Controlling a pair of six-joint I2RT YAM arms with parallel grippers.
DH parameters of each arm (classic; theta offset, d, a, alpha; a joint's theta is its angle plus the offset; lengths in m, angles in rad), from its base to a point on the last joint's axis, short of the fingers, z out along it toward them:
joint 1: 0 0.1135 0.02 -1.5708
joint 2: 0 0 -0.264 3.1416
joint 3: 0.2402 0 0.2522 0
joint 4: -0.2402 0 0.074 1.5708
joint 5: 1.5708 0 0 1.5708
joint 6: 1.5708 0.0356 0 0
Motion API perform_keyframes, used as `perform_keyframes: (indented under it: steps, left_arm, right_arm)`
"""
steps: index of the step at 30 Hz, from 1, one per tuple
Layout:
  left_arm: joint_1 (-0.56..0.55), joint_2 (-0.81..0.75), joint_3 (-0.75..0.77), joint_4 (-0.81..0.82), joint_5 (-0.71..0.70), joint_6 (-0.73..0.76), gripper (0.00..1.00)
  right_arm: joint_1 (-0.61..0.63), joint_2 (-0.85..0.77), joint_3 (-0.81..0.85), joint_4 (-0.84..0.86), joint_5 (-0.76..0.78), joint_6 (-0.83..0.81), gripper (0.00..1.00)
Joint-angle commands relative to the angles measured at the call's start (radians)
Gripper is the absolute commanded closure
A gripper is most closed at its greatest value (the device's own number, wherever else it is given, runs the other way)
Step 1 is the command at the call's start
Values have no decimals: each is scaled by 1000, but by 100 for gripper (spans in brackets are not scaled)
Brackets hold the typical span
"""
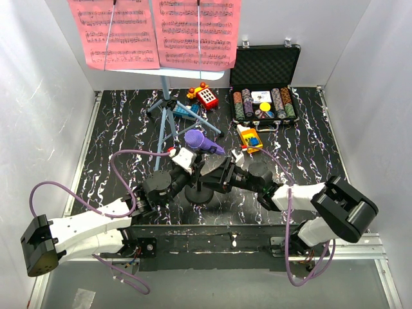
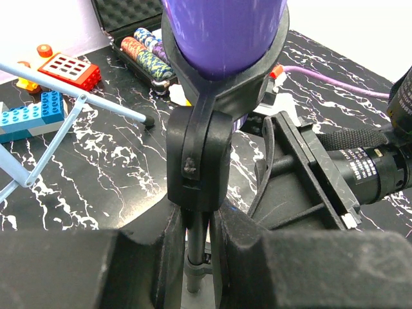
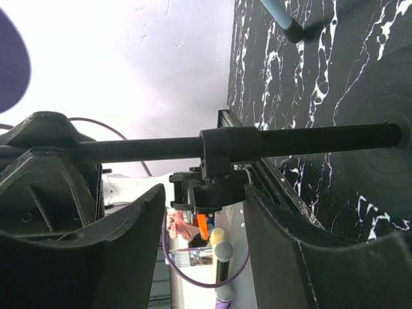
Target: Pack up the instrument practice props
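The purple microphone sits in the black clip atop the thin black mic stand, whose round base rests on the marbled table. My left gripper is shut on the stand's pole just below the clip. My right gripper is open, its fingers standing either side of the pole's collar without touching it. Behind stands the light-blue music stand, carrying pink sheet-music pages.
An open black case of poker chips stands at the back right. Red and yellow toys, a blue brick and a yellow toy lie near the music stand's legs. White walls close in the table on three sides.
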Motion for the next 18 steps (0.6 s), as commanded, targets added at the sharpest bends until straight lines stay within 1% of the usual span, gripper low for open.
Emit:
perform_keyframes:
  steps: [1, 3, 5, 13, 15, 18]
  left_arm:
    - [-23, 0, -1, -28, 12, -24, 100]
    - [-28, -3, -6, -29, 8, -24, 100]
    - [-31, -6, -7, -32, 5, -25, 100]
    - [-39, -6, -12, -35, -3, -19, 100]
    - [-40, -3, -12, -37, -4, -19, 100]
    - [-43, 3, -12, -40, -14, -18, 100]
  right_arm:
    - [-2, 42, -25, 216, -19, 98, 43]
    - [-4, 51, -27, 225, -18, 101, 47]
    - [-4, 56, -22, 225, -18, 101, 54]
    - [-5, 45, -5, 204, -35, 67, 87]
    - [-5, 25, 2, 164, -39, 38, 98]
    - [-5, -16, 16, 76, -42, -26, 99]
